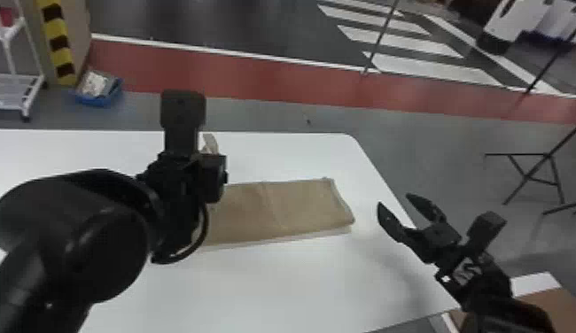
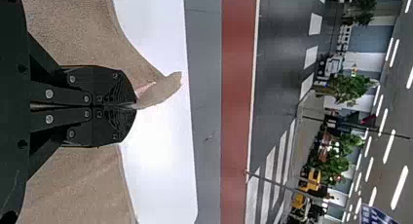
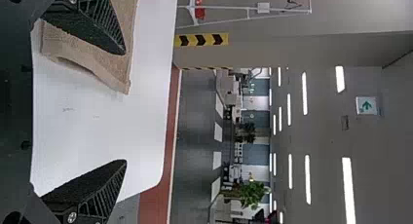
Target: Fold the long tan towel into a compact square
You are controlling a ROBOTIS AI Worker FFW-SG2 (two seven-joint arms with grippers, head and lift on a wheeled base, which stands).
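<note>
Towel's point(image 1: 296, 210) on the white table point(image 1: 278, 288), left gripper point(image 2: 136, 106) pinching a bit of it, probably to carry that end over for the next fold. Right gripper point(image 1: 392, 199) sits spread near the other end, likely out of the way.

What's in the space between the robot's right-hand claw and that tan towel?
Just a strip of white tabletop, as the head view shows, between the right gripper and the near end of the tan towel.
</note>
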